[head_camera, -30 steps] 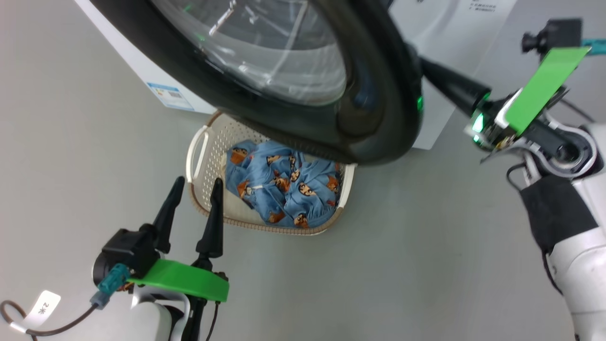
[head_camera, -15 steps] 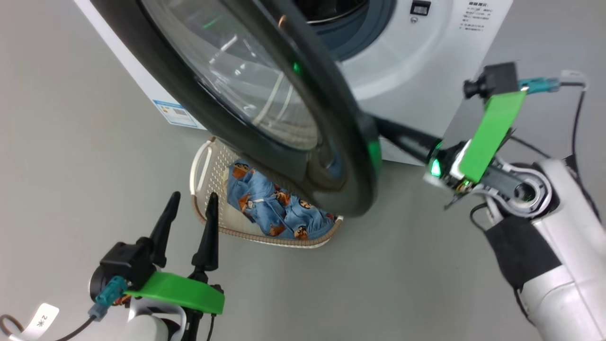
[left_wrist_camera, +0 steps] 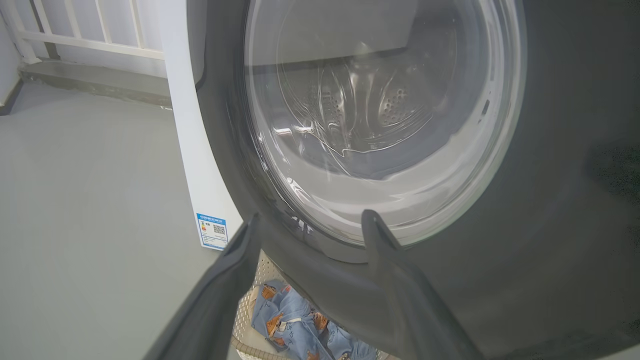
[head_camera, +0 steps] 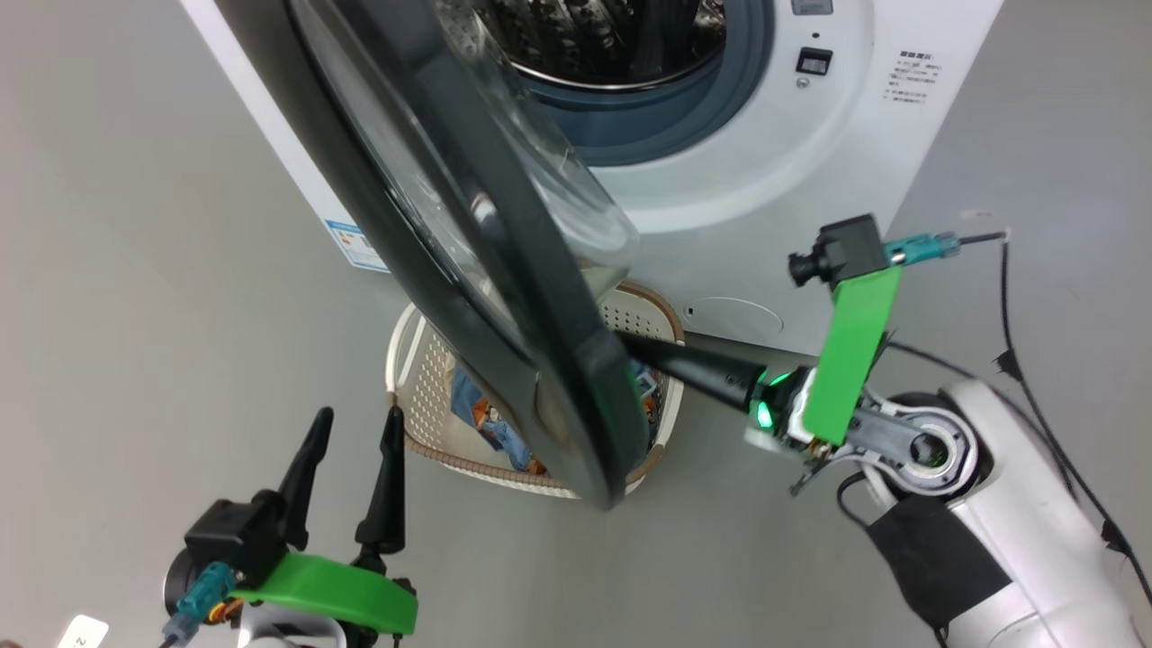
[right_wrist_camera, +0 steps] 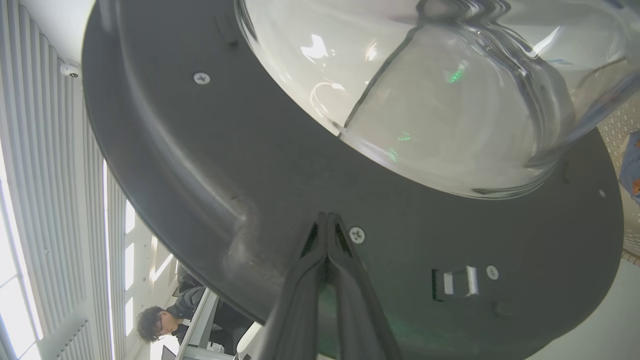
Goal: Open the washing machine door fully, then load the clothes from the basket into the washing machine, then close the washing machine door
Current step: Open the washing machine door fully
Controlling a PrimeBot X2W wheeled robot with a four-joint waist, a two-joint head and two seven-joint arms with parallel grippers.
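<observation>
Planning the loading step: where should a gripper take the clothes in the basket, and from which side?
Probably pinch a raised fold of the clothes at the basket's left end, from above-left: the washing machine door overhangs the right end; the open left gripper is nearer.

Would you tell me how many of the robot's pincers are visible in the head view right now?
2. The left pincer stands open at the lower left, near the basket; the right pincer, shut, points at the inner face of the washing machine door.
</observation>
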